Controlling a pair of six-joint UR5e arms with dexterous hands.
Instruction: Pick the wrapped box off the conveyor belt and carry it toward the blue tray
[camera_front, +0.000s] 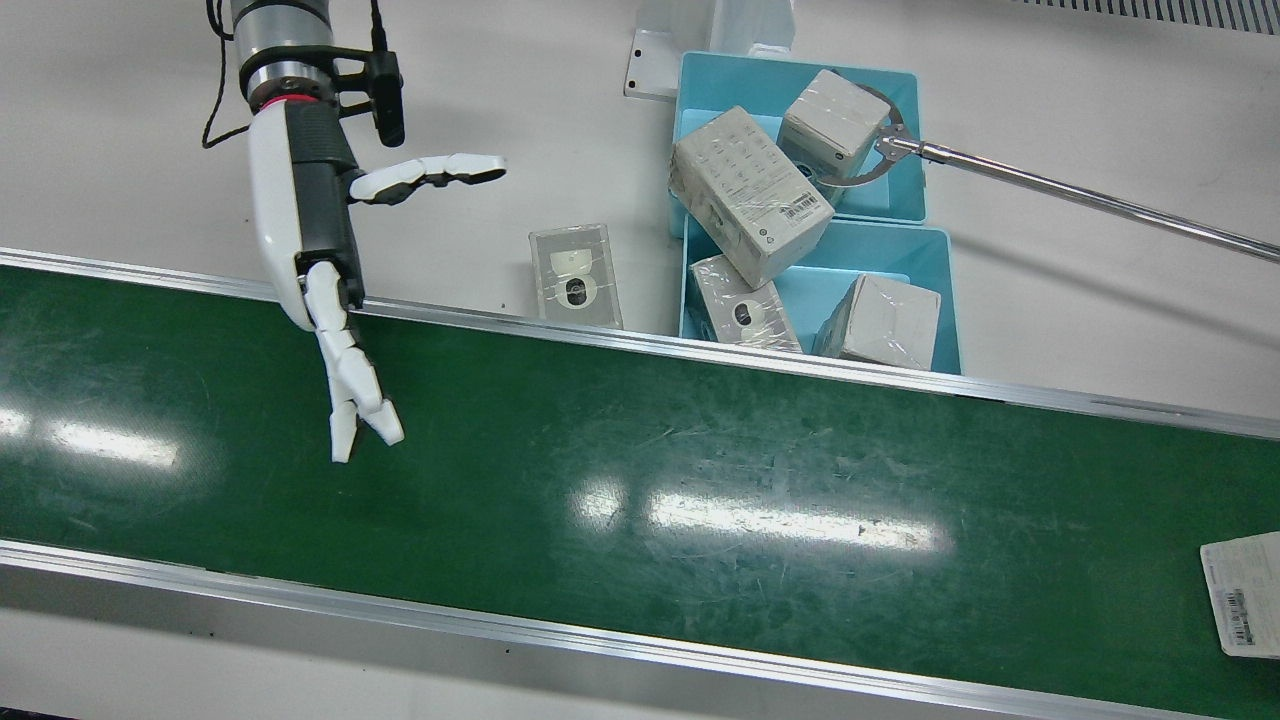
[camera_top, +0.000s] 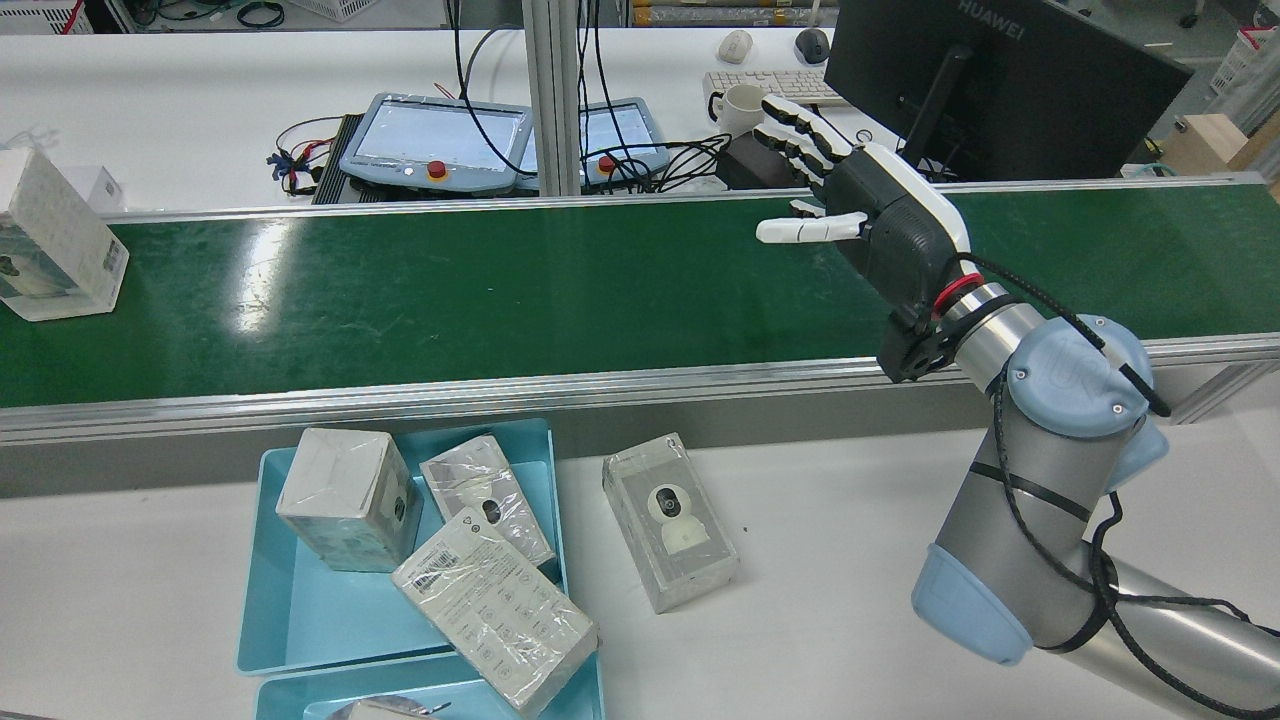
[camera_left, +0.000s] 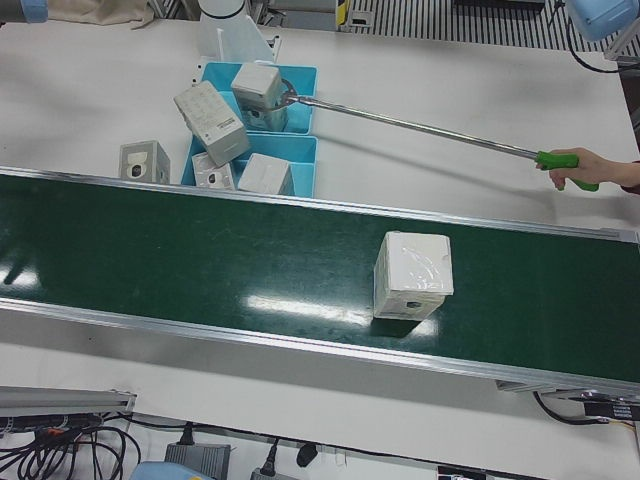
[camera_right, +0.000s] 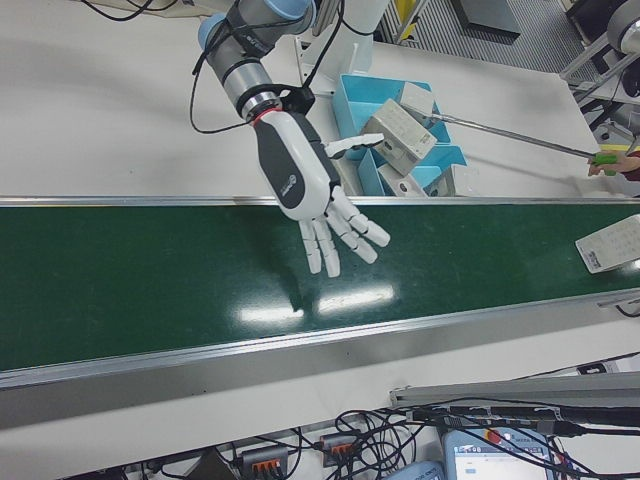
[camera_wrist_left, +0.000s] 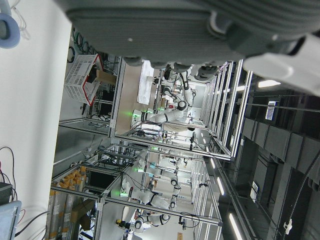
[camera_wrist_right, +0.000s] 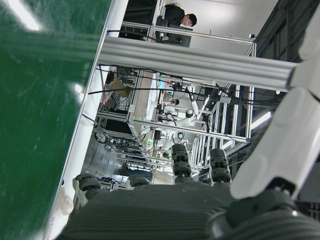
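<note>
A plastic-wrapped white box (camera_left: 412, 275) stands on the green conveyor belt (camera_front: 640, 480), far along it on the left arm's side; it also shows as the wrapped box (camera_top: 50, 235) at the rear view's left edge and the box (camera_front: 1245, 595) at the front view's right edge. My right hand (camera_front: 320, 250) hovers open and holds nothing over the belt's robot-side rail, fingers spread, a long way from the box; it is also seen as the right hand (camera_top: 870, 210). Two blue trays (camera_front: 945, 300) sit beside the belt. Only the left hand's underside (camera_wrist_left: 200, 30) shows.
Several wrapped boxes lie in the blue trays (camera_top: 300, 620), one propped across both. Another wrapped box (camera_front: 575, 275) lies on the white table beside them. A person's hand (camera_left: 575, 165) holds a long metal grabber rod (camera_front: 1080, 195) that reaches a box in the far tray.
</note>
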